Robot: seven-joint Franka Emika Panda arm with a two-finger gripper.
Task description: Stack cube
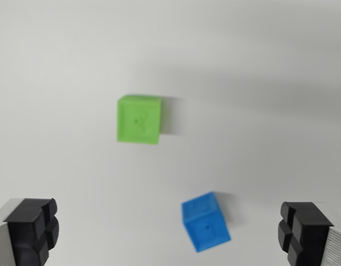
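White tabletop (59, 66), blurred wrist view. Gripper (169, 233) hangs above it, jaws spread wide, nothing between them. Blue cube (206, 221) lies low in frame, right of centre, nearer the right-hand finger, rotated vs. jaw line. Green cube (138, 119) sits farther up, well apart from blue. Judgement: approach phase, no grasp yet. Recommend centring over chosen cube, yawing wrist so pads meet flat faces, then descending straight. Count: 1 green cube, 1 blue cube, 2 fingers.
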